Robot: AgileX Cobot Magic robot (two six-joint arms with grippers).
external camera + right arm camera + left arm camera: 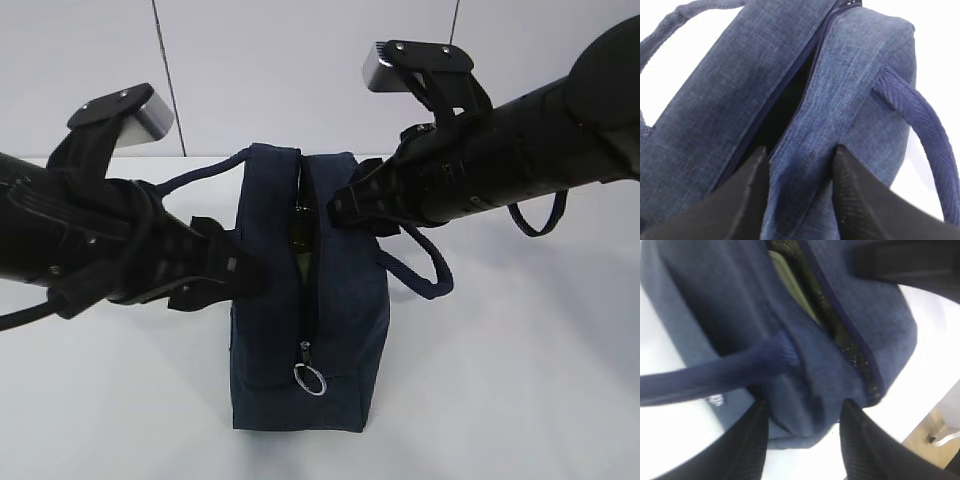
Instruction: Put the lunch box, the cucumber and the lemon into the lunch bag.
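The lunch bag stands upright in the middle of the white counter, its top zipper partly parted and the metal ring pull hanging at the near end. The left hand presses in from the left side and, in the left wrist view, its two dark fingers straddle a fold of navy fabric at the bag's edge — not yet closed on the lunch bag. The right hand reaches in from the right at the top rim; in the right wrist view its fingers pinch the cloth just beside the zipper, one on each side of that flap, so it grips the lunch bag. Between them the opening gapes as a narrow slit. Through it, a pale sage-green edge — the lunch box — shows inside the bag against a dark speckled lining. One strap handle loops out to the right, the other to the left. The cucumber and lemon cannot be made out.
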